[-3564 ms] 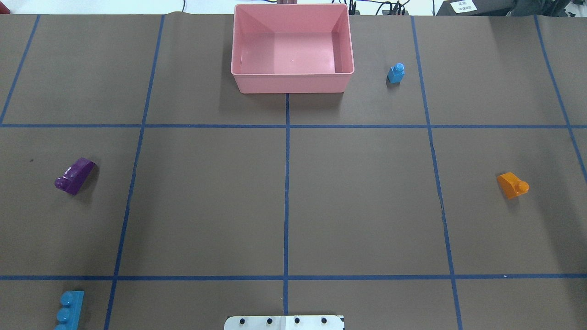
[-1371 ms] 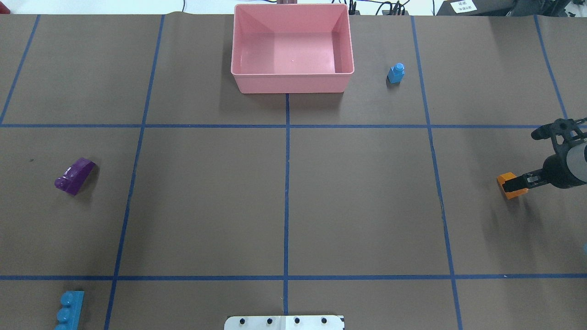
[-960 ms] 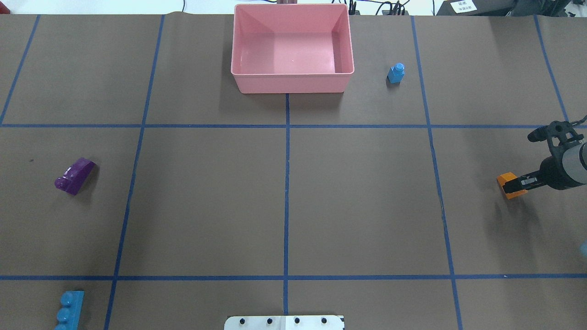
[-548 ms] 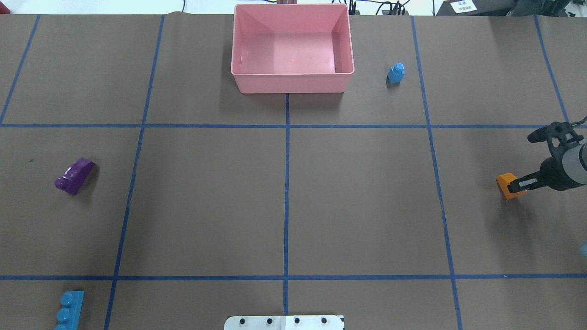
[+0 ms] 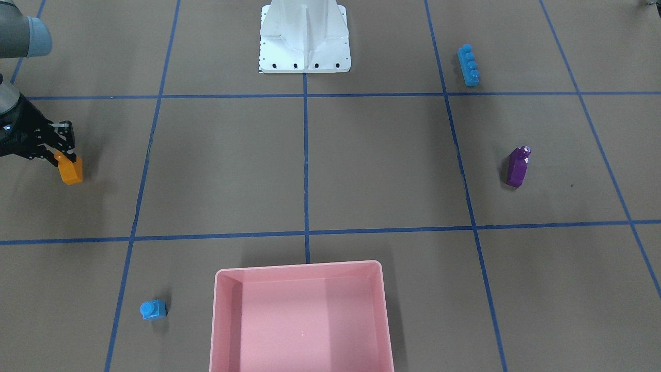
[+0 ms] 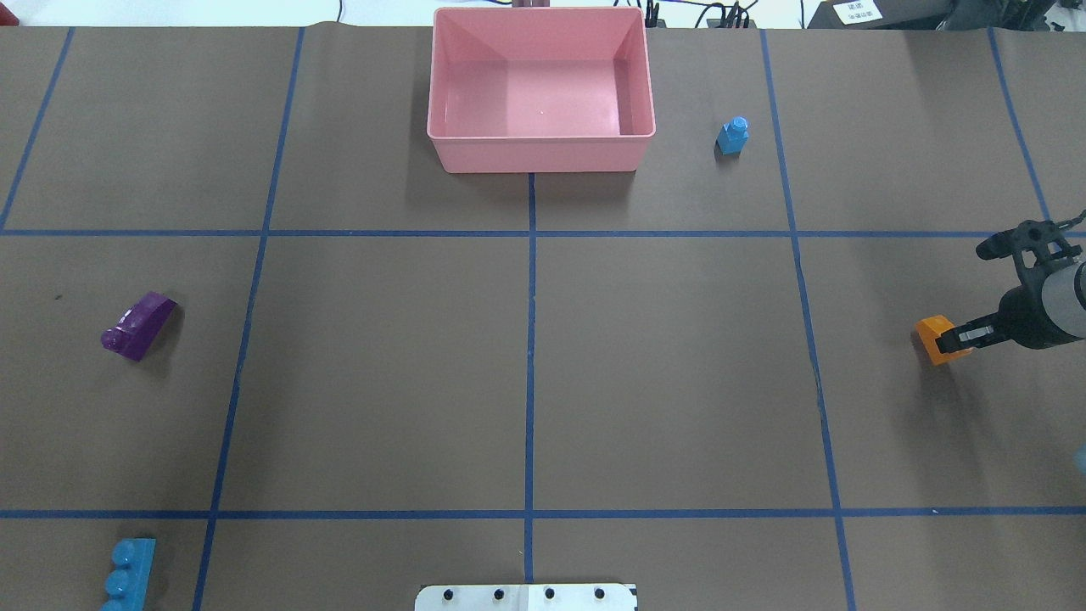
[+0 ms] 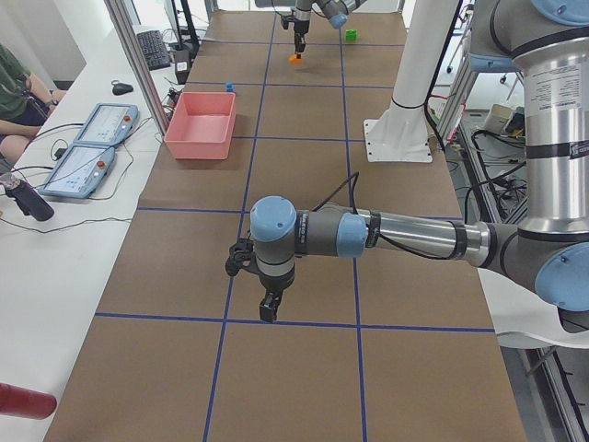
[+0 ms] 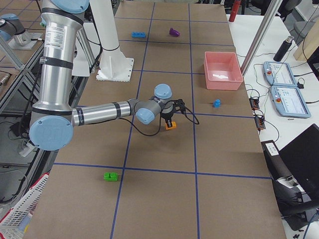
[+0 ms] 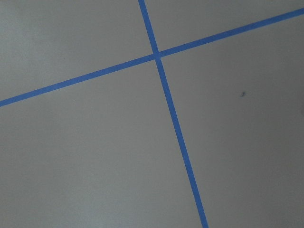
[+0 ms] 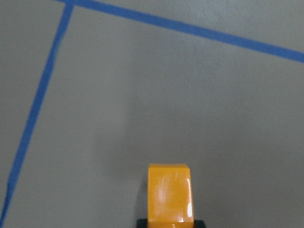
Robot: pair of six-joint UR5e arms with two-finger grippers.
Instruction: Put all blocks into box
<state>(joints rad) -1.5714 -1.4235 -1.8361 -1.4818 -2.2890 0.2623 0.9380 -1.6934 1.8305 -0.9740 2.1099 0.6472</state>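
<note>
My right gripper (image 6: 954, 338) is shut on the orange brick (image 6: 930, 327) and holds it just above the table at the right; the brick fills the bottom of the right wrist view (image 10: 169, 192). The pink box (image 6: 540, 157) stands at the far middle with nothing in it. The small blue brick (image 6: 733, 136) is right of the box. The purple brick (image 6: 138, 325) lies at the left, the long blue brick (image 6: 127, 573) at the near left edge. The green brick (image 8: 110, 176) shows only in the side views. My left gripper (image 7: 267, 308) hangs over bare table; I cannot tell whether it is open.
The white robot base (image 6: 526, 596) sits at the near middle edge. Blue tape lines divide the brown table cover into squares. A side table with tablets (image 7: 92, 157) and a seated person runs along the far side.
My right arm came in from the right and closed on the orange brick. In the last half second it raised the brick slightly and shifted it a little to the left.
</note>
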